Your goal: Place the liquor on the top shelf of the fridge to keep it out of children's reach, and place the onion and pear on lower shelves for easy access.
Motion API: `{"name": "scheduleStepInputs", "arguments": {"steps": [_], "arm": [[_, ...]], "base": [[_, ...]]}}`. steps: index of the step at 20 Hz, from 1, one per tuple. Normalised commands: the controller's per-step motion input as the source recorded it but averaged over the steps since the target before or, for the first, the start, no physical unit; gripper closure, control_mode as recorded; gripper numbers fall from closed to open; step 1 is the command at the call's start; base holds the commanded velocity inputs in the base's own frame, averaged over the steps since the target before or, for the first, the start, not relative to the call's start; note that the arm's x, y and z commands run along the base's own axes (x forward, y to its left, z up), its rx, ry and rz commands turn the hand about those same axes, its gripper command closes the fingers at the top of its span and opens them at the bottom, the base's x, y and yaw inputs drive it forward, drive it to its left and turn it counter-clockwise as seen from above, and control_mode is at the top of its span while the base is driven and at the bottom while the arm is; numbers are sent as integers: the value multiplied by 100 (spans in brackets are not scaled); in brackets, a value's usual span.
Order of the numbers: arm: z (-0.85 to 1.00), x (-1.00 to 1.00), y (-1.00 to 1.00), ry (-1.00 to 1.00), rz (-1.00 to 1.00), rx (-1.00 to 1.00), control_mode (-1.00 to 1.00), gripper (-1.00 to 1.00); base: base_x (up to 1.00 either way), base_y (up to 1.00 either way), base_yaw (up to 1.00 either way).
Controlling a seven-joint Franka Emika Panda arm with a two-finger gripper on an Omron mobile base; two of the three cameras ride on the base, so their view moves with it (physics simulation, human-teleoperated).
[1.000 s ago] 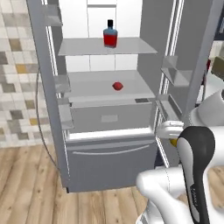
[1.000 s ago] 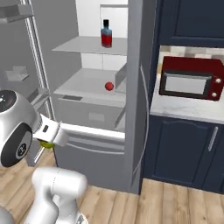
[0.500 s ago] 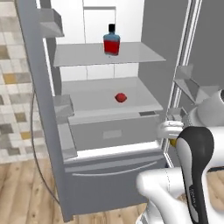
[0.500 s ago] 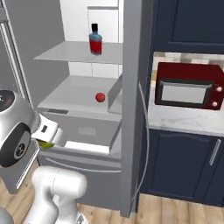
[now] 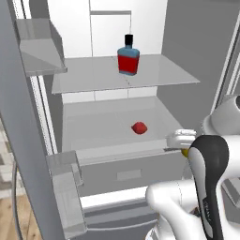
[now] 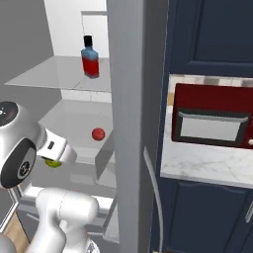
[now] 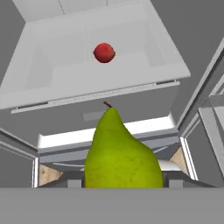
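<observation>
The blue liquor (image 5: 128, 58) (image 6: 90, 58) with its red label stands upright on the top shelf (image 5: 93, 77) of the open fridge (image 5: 197, 56). One level down, the red onion (image 5: 139, 128) (image 6: 98, 133) (image 7: 104, 52) rests on a lower shelf (image 5: 98, 136). My gripper (image 6: 55, 157) is shut on the yellow-green pear (image 7: 122, 155) (image 6: 52, 163) (image 5: 185, 152), held stem-up in front of the fridge, just below and outside the front edge of the onion's shelf. The fingertips show on both sides of the pear in the hand view.
A grey drawer front (image 5: 126, 173) sits under the onion's shelf. Door bins (image 5: 37, 47) (image 5: 65, 183) hang on the open left door. Right of the fridge are a red microwave (image 6: 212, 116) on a marble counter (image 6: 207, 163) and navy cabinets (image 6: 212, 34).
The base has driven closer to the fridge, so the whole scene looms larger. The pear stays in the gripper; liquor and onion have not moved on their shelves.
</observation>
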Motion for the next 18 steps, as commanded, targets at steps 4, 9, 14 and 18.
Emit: {"name": "scheduleStepInputs", "arguments": {"steps": [4,9,14,18], "arm": [[0,0,0,0,0,0,100,100],[-6,7,13,0,0,-2,-100,100],[-43,43,51,0,0,-6,-100,100],[-46,56,38,0,0,-3,-100,100]], "base": [[44,43,0],[28,49,0],[0,0,0],[0,0,0]]}}
